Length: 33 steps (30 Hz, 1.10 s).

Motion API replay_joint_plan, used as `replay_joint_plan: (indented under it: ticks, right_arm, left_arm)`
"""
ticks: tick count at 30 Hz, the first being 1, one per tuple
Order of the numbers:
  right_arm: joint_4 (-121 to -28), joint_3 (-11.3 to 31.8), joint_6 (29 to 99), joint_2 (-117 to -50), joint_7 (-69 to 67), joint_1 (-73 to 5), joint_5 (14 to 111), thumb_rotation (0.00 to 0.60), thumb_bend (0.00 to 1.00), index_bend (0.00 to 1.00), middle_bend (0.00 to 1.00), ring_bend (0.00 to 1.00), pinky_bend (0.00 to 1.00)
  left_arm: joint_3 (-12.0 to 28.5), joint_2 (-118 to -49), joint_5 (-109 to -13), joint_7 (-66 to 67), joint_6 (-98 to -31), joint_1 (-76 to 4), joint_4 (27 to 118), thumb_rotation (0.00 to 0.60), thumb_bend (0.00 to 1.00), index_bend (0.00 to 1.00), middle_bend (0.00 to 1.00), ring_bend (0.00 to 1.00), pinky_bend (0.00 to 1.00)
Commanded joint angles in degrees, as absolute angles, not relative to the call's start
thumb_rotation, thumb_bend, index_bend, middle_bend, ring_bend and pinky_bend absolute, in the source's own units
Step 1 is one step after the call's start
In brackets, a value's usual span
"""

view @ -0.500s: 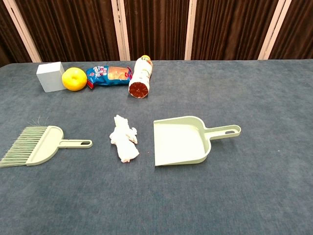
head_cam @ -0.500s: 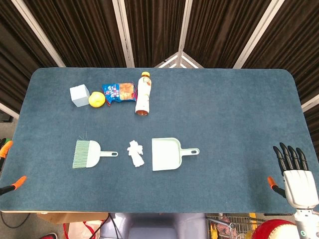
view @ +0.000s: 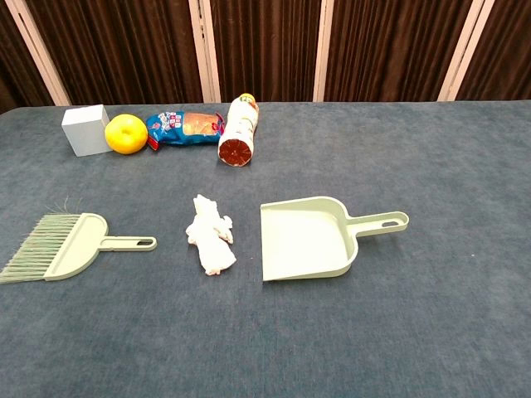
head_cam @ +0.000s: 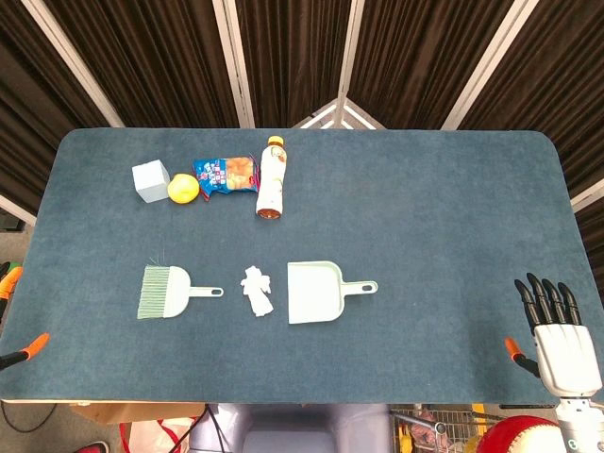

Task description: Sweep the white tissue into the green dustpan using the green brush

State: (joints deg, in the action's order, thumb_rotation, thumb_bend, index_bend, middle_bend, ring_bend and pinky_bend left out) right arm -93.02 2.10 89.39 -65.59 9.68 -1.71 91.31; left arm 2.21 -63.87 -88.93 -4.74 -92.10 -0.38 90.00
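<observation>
Only overhead: right hand (head_cam: 559, 332), open-fingered.

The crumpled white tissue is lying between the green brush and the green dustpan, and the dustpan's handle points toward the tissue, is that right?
Not quite. The white tissue does lie between the green brush and the green dustpan, but the dustpan's handle points away from the tissue; its open mouth faces it. The chest view shows this.
</observation>
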Motion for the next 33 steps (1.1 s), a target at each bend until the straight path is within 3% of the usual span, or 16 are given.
replay_joint_plan:
  ticks: [1,7,9,12,15,18,23,29,33]
  right_arm:
    - [-94.0,2.2,89.3,-65.3,9.4,-2.0,91.6,0.6,0.28,0.0,0.0,0.0,0.0]
    - [-96.0,3.5,88.3,-65.0,9.1,-3.3,91.0,0.6,0.28,0.0,0.0,0.0,0.02]
    - [-97.1,4.3,87.2,-64.9,9.7,-4.1,89.9,0.6,0.28,0.0,0.06,0.06,0.13]
    - [-98.9,6.2,84.3,-65.3,11.5,-6.4,87.6,0.6,0.28,0.0,0.32,0.34,0.46]
    - [-100.0,7.4,81.8,-66.5,14.2,-8.4,85.8,0.6,0.28,0.0,0.56,0.58,0.67]
    - [-100.5,8.5,78.6,-68.4,17.8,-10.9,83.3,0.6,0.28,0.0,0.71,0.73,0.79]
    - [-100.3,10.0,73.7,-72.8,24.9,-15.0,78.5,0.6,0.3,0.12,0.81,0.82,0.85]
    - [-98.1,10.6,71.1,-78.9,30.8,-18.6,74.8,0.6,0.33,0.28,0.83,0.84,0.86]
    - [-95.7,11.0,69.8,-83.1,33.7,-20.7,72.3,0.6,0.33,0.31,0.83,0.84,0.86]
  left_arm:
    - [2.0,-63.8,-89.2,-4.3,-92.1,-0.4,90.0,0.6,0.0,0.0,0.0,0.0,0.0]
    - [2.1,-63.7,-89.1,-4.6,-92.2,-0.3,90.1,0.6,0.0,0.0,0.0,0.0,0.0]
    - [2.0,-63.7,-89.2,-4.3,-92.1,-0.4,90.1,0.6,0.0,0.0,0.0,0.0,0.0]
    - [2.1,-63.6,-89.0,-4.4,-92.1,-0.3,90.2,0.6,0.0,0.0,0.0,0.0,0.0]
    - [2.1,-63.6,-88.8,-4.7,-92.1,-0.3,90.3,0.6,0.0,0.0,0.0,0.0,0.0]
    - [2.1,-63.6,-88.8,-4.4,-91.9,-0.4,90.4,0.6,0.0,0.0,0.0,0.0,0.0]
    - [2.0,-63.6,-88.6,-3.9,-91.4,-0.5,90.8,0.6,0.0,0.0,0.0,0.0,0.0]
    - [2.0,-63.5,-88.3,-3.9,-91.0,-0.6,91.1,0.6,0.0,0.0,0.0,0.0,0.0]
    - [2.0,-63.4,-88.1,-4.0,-90.6,-0.8,91.3,0.6,0.0,0.0,0.0,0.0,0.0]
